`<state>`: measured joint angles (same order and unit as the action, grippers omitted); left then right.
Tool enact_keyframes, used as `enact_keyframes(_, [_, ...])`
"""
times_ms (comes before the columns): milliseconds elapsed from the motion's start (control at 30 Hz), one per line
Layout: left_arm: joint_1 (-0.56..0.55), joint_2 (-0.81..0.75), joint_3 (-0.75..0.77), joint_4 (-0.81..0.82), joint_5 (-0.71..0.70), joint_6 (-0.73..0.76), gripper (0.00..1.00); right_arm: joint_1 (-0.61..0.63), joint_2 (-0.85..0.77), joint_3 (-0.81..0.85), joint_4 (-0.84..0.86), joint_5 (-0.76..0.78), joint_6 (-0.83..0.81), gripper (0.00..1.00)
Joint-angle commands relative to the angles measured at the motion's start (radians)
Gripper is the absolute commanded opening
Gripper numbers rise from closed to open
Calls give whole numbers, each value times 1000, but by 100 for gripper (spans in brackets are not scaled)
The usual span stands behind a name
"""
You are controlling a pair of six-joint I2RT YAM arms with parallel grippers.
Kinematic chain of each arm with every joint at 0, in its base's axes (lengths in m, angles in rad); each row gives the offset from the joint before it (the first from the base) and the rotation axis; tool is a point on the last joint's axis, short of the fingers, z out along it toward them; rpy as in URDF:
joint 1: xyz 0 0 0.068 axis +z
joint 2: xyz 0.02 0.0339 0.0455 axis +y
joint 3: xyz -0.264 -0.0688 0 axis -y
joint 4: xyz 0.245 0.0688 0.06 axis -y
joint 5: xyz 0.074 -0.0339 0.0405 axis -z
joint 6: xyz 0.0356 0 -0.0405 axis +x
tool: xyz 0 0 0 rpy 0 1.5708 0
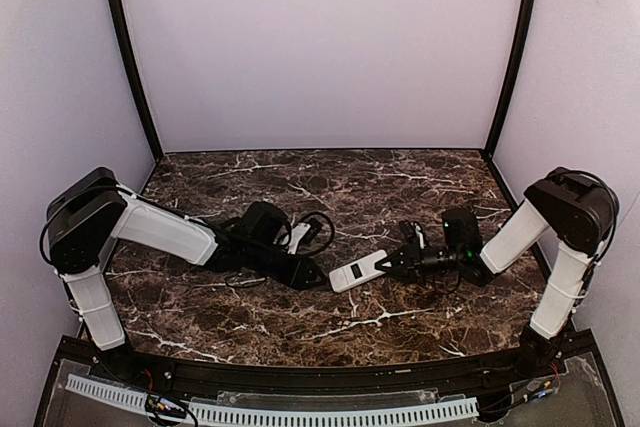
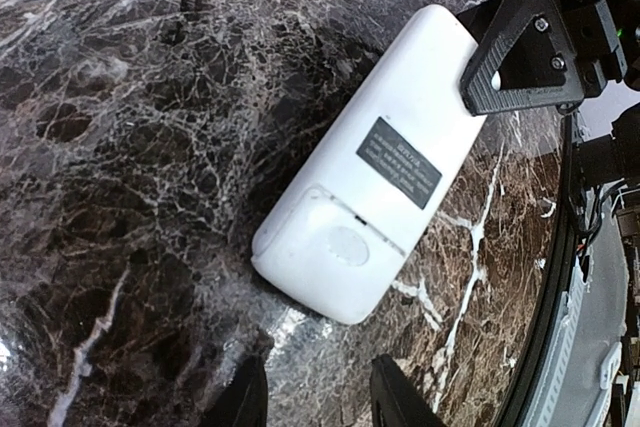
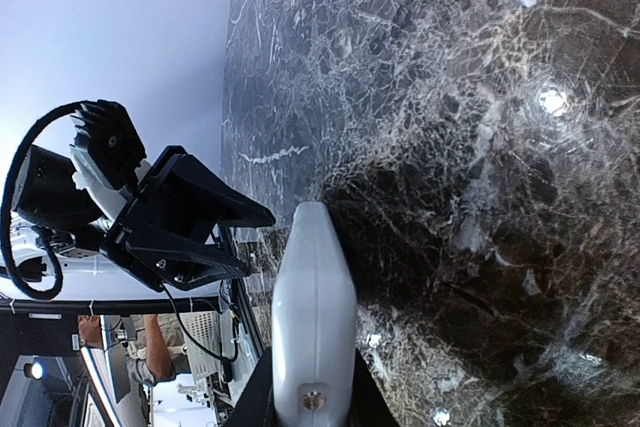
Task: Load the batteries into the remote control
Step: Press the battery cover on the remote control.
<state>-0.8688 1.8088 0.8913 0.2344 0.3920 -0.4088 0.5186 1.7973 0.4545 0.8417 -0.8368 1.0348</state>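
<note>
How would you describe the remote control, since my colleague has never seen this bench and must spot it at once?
On the dark marble table, look near the middle. The remote control lies there back-up, one end pinched by the right gripper. It is the only flat white slab on the marble, with a dark label on it.

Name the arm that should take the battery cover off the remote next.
Left. The left gripper is empty, jaws apart, just short of the battery cover. The right gripper is shut on the other end of the remote.
</note>
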Motion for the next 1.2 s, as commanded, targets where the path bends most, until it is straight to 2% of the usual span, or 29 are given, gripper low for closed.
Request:
enact_keyframes(0, [-7,35,16,17,52,-67,34,13,1,6,-62,40,-8,0])
enact_keyframes(1167, [-16,199,167,-78,130,-73,13,50,20,41,-79,29,-29,0])
